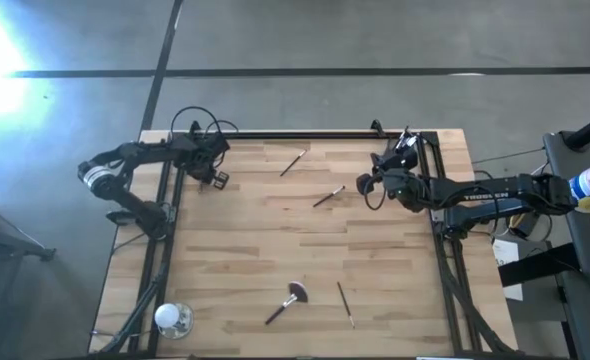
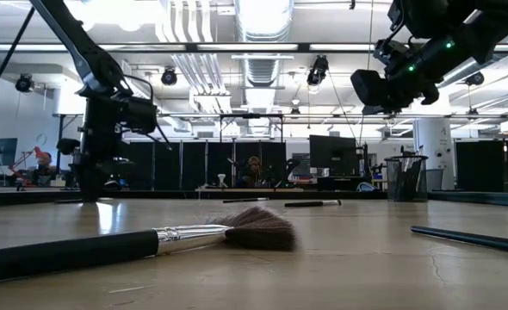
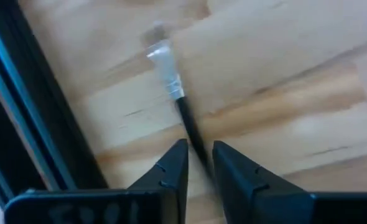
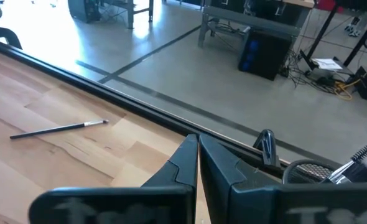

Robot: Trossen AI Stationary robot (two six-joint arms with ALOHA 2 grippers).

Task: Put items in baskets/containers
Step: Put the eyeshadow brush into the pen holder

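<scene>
I am seeing a thin dark brush [image 3: 182, 109] lying on the table [image 1: 305, 250] in the far left corner, and the left gripper [image 3: 200, 163] is straddling its handle with the fingers slightly spread, one on each side, not pinching it as far as I can tell. In the high view that gripper [image 1: 218, 178] is sitting just beside the black rail at the table's left edge. Four more brushes are lying loose: one near the far edge [image 1: 293, 162], one near the middle [image 1: 328, 196], a fan brush [image 1: 287, 301] at the near side, and a slim one [image 1: 345, 302] just beside it. The cup [image 4: 308, 171] is standing at the far right corner with brush tips poking out of it. The right gripper [image 4: 198, 158] is hanging near that cup, above the table, fingers pressed together and holding nothing. A clear glass object [image 1: 173, 318] is resting at the near left corner.
</scene>
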